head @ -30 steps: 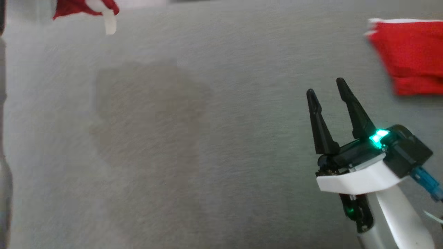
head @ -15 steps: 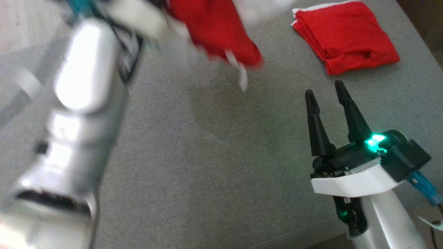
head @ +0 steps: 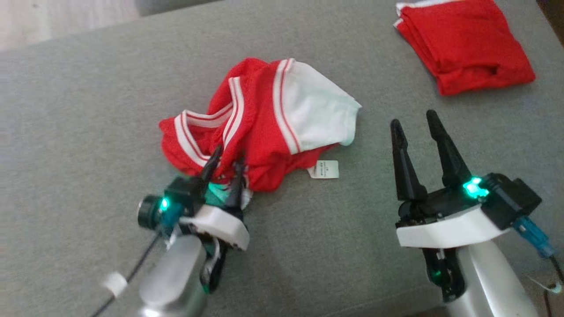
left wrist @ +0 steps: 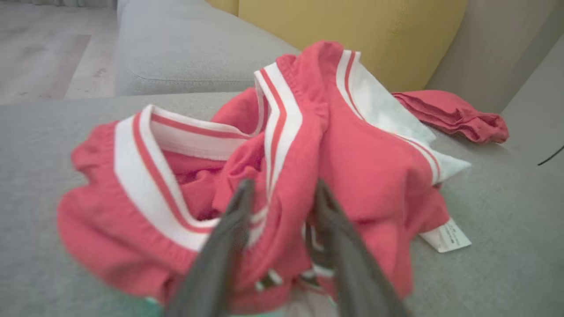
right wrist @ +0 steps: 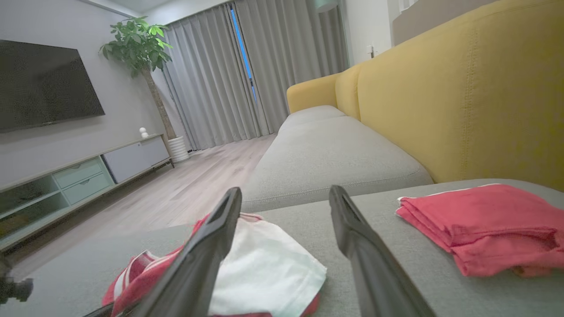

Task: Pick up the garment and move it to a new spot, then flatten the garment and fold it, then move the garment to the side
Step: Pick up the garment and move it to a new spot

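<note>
1. Garment (head: 264, 119): red sports top with white panels and red-and-white striped trim. It lies crumpled in a heap near the middle of the grey sofa seat (head: 88, 110), with one white panel turned up on its right side.
2. Label (head: 324, 169): small, white and printed. It lies flat on the seat at the near right edge of the garment.
3. Left fingers (head: 210, 165): at the near left edge of the heap, pointing into it. They stand a little apart, with a fold of red cloth and striped trim between them. In the left wrist view the fingers are blurred, and I cannot tell whether they pinch the cloth or merely straddle it.
4. Right fingers (head: 403, 158): spread wide and holding nothing. They hang over bare seat to the right of the garment, clear of it, with the tips pointing toward the back of the sofa.
5. Folded red cloth (head: 467, 44): a neat stack with a thin white edge, at the far right of the seat. It lies well apart from the crumpled garment.
6. Yellow backrest (right wrist: 440, 101): rises just behind the folded cloth in the right wrist view.
7. Room beyond, right wrist view: wood floor (right wrist: 198, 176), grey curtains (right wrist: 246, 66), potted plant (right wrist: 136, 39), wall television (right wrist: 39, 83) and low cabinet (right wrist: 88, 171).
</note>
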Controlling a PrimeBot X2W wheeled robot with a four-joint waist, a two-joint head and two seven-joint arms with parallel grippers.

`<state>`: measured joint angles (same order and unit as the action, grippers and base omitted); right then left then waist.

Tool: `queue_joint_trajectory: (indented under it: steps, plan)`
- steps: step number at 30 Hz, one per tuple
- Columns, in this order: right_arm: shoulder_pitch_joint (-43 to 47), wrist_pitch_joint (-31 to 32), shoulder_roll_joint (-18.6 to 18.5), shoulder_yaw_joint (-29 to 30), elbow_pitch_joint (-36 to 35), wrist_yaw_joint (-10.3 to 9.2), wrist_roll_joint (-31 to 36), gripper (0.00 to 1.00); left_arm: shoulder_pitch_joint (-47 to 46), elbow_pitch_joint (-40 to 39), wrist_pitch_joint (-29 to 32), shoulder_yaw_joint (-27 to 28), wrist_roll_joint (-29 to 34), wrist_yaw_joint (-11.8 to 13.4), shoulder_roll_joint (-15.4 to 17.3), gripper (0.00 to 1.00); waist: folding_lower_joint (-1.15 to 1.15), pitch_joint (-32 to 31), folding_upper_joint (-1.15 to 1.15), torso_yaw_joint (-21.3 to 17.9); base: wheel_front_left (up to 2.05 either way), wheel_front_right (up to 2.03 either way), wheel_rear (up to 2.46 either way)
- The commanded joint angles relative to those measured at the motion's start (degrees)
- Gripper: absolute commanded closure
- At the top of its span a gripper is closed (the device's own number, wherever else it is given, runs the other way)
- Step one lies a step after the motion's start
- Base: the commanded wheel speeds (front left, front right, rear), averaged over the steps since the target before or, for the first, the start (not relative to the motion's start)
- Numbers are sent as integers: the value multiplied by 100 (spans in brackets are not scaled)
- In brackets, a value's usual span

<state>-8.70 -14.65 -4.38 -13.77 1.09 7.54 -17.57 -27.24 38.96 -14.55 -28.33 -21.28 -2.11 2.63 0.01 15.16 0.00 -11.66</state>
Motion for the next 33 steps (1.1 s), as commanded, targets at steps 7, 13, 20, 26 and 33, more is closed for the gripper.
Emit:
queue_joint_trajectory:
  steps: [7, 13, 20, 26, 33]
  plan:
    - [468, -35, -7, -76, 470, -5, 91, 0, 1352, -1947, -43, 314, 324, 986, 46, 0, -1, -1242, 0, 653, 0, 0, 0]
    - [892, -35, -9, 158, 777, -5, 219, 0, 2435, -3257, -44, 858, 842, 1236, 161, 0, -1, -1853, 0, 974, 0, 0, 0]
    - [1405, -35, 25, 399, 854, -5, 363, 0, 3449, -3773, -44, 1530, 1098, 1356, 152, 0, -1, -2284, 0, 1178, 0, 0, 0]
    - [1649, -35, 29, 345, 853, -5, 390, 0, 4084, -3756, -44, 1784, 1224, 1275, 120, 0, -1, -2397, 0, 1228, 0, 0, 0]
    - [1680, -35, 36, 334, 826, -5, 383, 0, 4255, -3683, -44, 1862, 1307, 1092, 78, 0, -1, -2409, 0, 1275, 0, 0, 0]
